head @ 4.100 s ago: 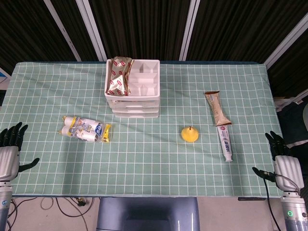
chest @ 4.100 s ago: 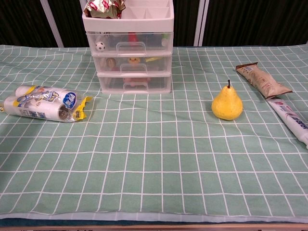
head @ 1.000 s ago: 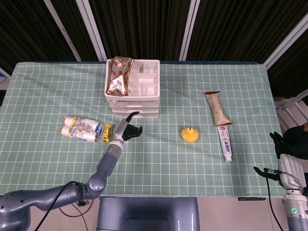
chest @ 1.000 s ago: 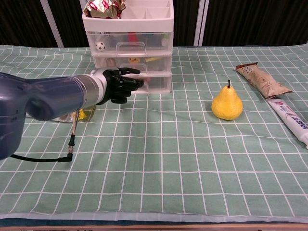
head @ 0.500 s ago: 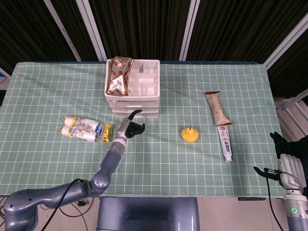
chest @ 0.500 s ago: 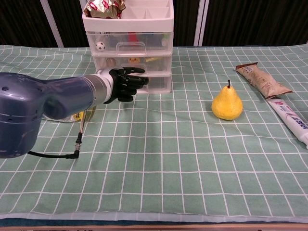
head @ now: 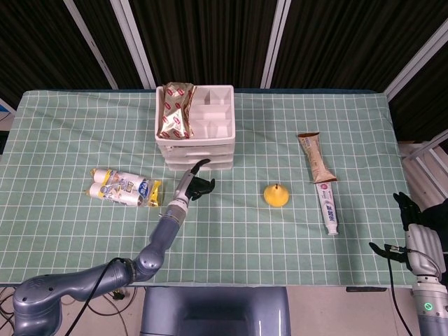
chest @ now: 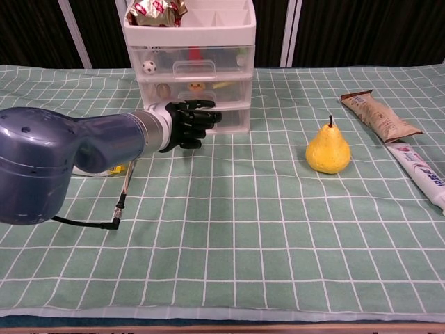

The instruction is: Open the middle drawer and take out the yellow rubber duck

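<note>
1. From my head camera, the white drawer box stands on the green checked table, with a shiny snack bag lying in its top tray.
2. From up here I cannot see into the drawers, so I cannot see the duck.
3. My left hand is right in front of the drawer box, down low by its front.
4. Its dark fingers are bent and a little apart, and one sticks up toward the drawers.
5. My right hand hangs off the right edge of the table, far from everything, fingers apart, holding nothing.
6. From my chest camera, the middle drawer is see-through and pushed in.
7. A small yellow thing with an orange bit, the yellow rubber duck, sits inside it, near the middle.
8. My left hand reaches across in front of the lowest drawer, just under the middle one.
9. Its fingers curl toward the drawer front, but I cannot tell if they touch it or grab anything.
10. A yellow pear stands off to the right, well apart.
</note>
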`<move>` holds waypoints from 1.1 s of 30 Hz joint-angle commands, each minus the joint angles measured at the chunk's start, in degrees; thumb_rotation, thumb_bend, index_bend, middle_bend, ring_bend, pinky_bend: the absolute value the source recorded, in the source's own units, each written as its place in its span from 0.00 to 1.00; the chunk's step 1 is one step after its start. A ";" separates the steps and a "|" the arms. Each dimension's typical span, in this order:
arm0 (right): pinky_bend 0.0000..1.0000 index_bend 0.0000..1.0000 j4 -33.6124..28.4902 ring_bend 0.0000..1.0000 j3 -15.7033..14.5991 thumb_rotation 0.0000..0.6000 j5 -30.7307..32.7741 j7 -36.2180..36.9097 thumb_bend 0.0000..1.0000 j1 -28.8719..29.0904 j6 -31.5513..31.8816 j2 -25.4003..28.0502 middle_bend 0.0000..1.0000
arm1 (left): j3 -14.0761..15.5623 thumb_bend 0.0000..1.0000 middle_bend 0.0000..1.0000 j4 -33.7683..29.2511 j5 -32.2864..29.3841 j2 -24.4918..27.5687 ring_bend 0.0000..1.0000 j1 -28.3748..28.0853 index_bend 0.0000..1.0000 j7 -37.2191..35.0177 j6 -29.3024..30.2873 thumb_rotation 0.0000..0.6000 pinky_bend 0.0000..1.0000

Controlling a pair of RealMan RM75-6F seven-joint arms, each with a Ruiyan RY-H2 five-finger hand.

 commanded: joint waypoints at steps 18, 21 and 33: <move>0.22 0.00 -0.25 0.00 -0.05 1.00 -0.06 -0.01 0.05 -0.08 0.06 0.11 0.00 | 1.62 0.48 0.98 -1.96 1.62 0.63 1.00 0.97 0.24 -0.98 0.39 1.00 1.00; 0.22 0.00 -0.24 0.00 -0.04 1.00 -0.07 -0.05 0.05 -0.09 0.10 0.11 0.00 | 1.64 0.48 0.98 -2.97 1.50 1.31 1.00 1.03 0.24 -0.68 0.57 1.00 1.00; 0.22 0.00 -0.23 0.00 -0.06 1.00 -0.14 -0.11 0.05 -0.16 0.25 0.08 0.00 | 3.30 0.48 0.98 -5.95 0.77 2.92 1.00 2.47 0.24 -0.14 1.62 1.00 1.00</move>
